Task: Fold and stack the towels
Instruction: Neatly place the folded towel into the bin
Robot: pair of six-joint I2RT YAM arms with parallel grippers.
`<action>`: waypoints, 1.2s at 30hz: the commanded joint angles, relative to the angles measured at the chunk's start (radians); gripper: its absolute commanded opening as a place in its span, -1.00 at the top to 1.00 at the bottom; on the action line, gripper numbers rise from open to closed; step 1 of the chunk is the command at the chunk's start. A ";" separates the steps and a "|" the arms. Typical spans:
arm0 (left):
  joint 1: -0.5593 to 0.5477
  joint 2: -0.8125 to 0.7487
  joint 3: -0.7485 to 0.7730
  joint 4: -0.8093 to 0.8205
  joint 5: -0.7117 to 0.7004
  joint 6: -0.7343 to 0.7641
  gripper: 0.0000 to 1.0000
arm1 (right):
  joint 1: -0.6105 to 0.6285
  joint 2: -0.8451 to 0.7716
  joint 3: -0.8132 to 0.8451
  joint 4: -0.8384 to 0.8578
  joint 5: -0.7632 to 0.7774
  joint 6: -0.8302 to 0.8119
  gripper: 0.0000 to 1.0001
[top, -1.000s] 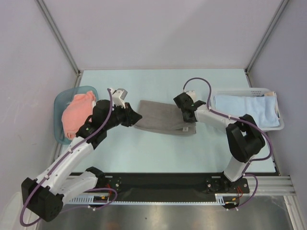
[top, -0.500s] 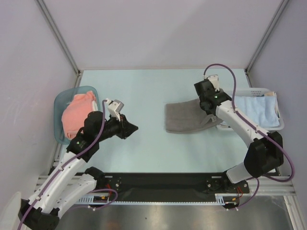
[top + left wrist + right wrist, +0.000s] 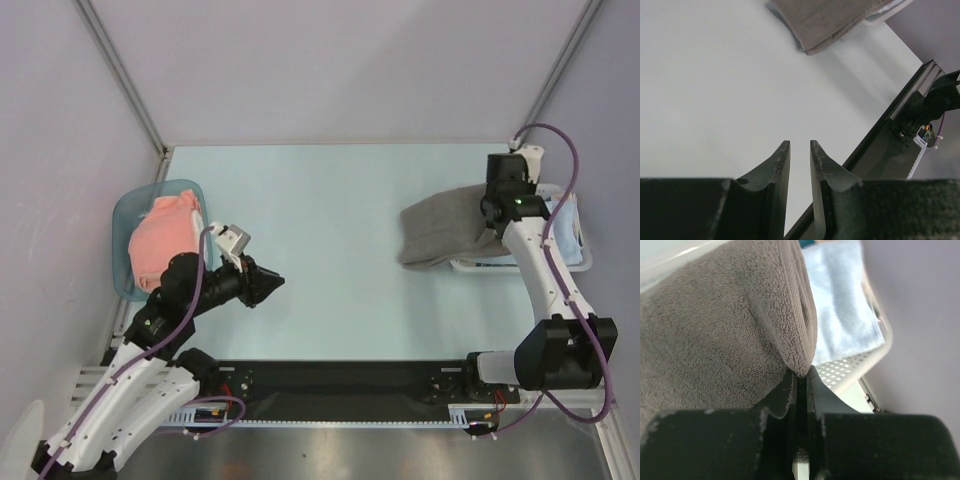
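My right gripper [image 3: 497, 210] is shut on an edge of the folded grey towel [image 3: 445, 228] and holds it lifted, half over the white lattice basket [image 3: 480, 265]. In the right wrist view the gripper [image 3: 802, 375] pinches the grey towel [image 3: 715, 325], with the light blue towel [image 3: 840, 305] lying in the basket [image 3: 850, 365] behind it. My left gripper [image 3: 275, 282] is empty, its jaws a narrow gap apart, over bare table at the near left; in its own view it [image 3: 798, 144] faces the grey towel [image 3: 825, 20]. The salmon-pink towel [image 3: 165, 240] lies crumpled in the blue tub [image 3: 122, 215]. The white towel is out of view.
The light blue towel [image 3: 568, 225] shows under the right arm inside the basket at the right wall. The black base rail [image 3: 910, 100] runs along the near edge. Grey walls enclose the table on three sides.
My right gripper has carried the grey towel from the table's middle to the right, over the basket. My left gripper let go of the towel and pulled back toward the near left.
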 commanded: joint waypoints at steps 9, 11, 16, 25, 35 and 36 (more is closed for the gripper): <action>-0.014 -0.037 -0.009 0.007 -0.034 0.020 0.45 | -0.245 -0.071 -0.089 0.307 -0.065 -0.039 1.00; -0.014 -0.038 -0.009 0.007 -0.035 0.019 0.45 | -0.251 -0.056 -0.089 0.358 -0.046 -0.093 1.00; -0.016 -0.040 -0.009 0.008 -0.041 0.020 0.45 | -0.265 -0.045 -0.136 0.488 -0.046 -0.199 1.00; -0.034 -0.032 -0.009 0.001 -0.058 0.020 0.46 | -0.339 0.001 -0.184 0.614 -0.121 -0.250 1.00; -0.041 -0.018 -0.007 -0.001 -0.055 0.020 0.46 | -0.358 0.093 -0.185 0.685 -0.143 -0.263 1.00; -0.041 -0.017 -0.007 0.001 -0.053 0.019 0.45 | -0.358 0.099 -0.188 0.685 -0.140 -0.265 1.00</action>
